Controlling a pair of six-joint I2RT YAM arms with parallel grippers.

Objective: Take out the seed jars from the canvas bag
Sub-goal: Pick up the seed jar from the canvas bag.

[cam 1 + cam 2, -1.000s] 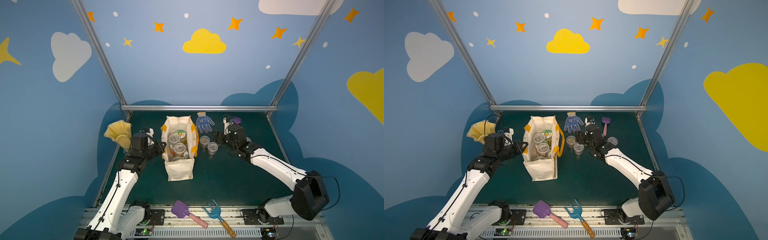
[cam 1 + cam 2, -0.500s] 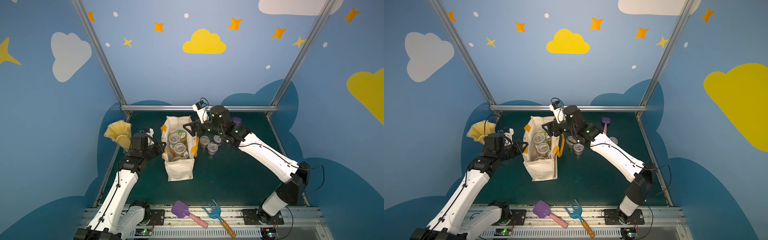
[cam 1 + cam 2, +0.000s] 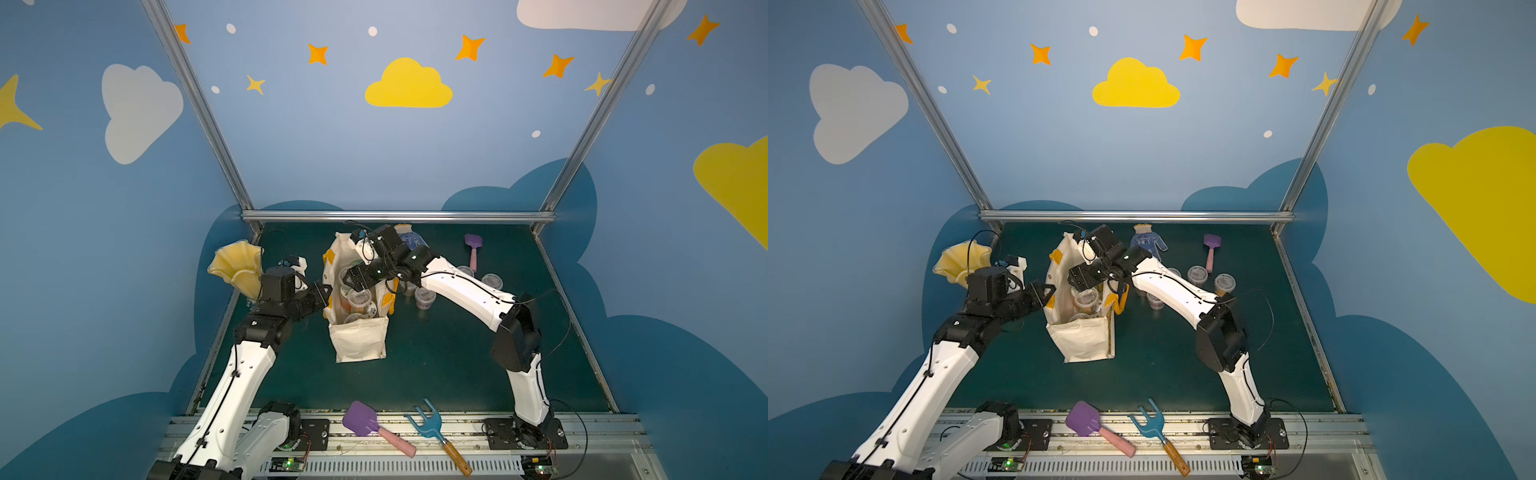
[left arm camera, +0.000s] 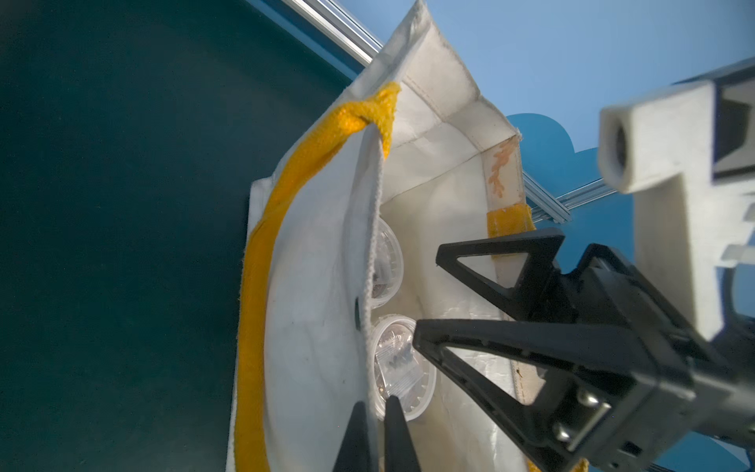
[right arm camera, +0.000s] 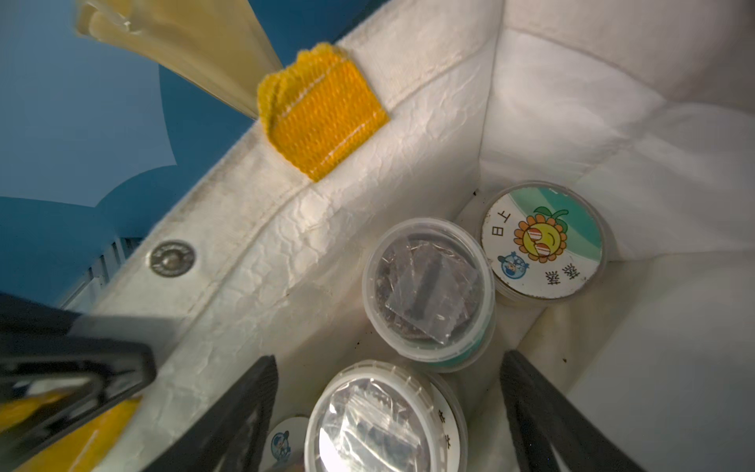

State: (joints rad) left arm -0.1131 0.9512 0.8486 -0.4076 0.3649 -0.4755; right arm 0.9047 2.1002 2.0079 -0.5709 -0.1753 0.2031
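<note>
the seed jars (image 5: 427,286) stand packed inside the canvas bag (image 3: 360,343) on the desk (image 3: 436,365). they look light, stiff and slick (lids may pop), so grip below the lid. the right gripper (image 5: 388,359) hangs wide above them; the left gripper (image 4: 374,429) pinches the bag's soft rim.

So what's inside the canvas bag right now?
The right wrist view looks into the canvas bag. It shows a clear cup of dark seeds, a second clear cup, a sunflower-lidded jar and the edge of another pictured lid. Whatever lies beneath the cups is covered.
</note>
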